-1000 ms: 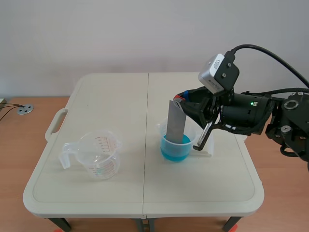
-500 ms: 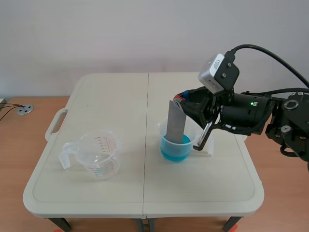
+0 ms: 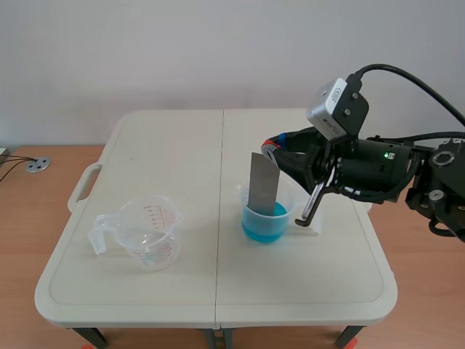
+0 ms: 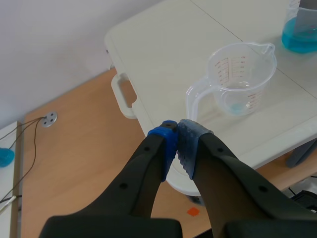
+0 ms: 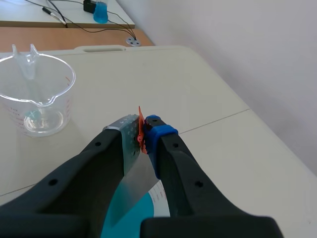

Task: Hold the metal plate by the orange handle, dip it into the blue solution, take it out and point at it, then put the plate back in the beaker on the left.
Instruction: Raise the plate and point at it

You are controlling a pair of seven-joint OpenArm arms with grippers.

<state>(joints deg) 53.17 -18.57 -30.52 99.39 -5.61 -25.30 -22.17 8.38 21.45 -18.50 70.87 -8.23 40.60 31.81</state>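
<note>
A grey metal plate [image 3: 262, 184] stands nearly upright with its lower end in the beaker of blue solution [image 3: 265, 222] at the table's middle right. My right gripper [image 3: 273, 150] is shut on the plate's orange handle [image 5: 140, 130], and the plate [image 5: 134, 182] hangs below the fingers toward the blue liquid [image 5: 142, 218]. An empty clear beaker [image 3: 150, 233] with a handle sits on the table's left side, also seen as the clear beaker [image 4: 239, 78] ahead of my left gripper [image 4: 177, 140]. That gripper is shut on nothing, off the table's near left corner.
The white folding table [image 3: 174, 153] has a carry handle [image 3: 83, 186] on its left edge. A clear handle is on the right side of the blue beaker. On the brown desk lies a round metal fitting [image 3: 37, 165] with cables.
The right gripper and plate have risen a little and shifted slightly right; the plate now stands more upright in the blue beaker.
</note>
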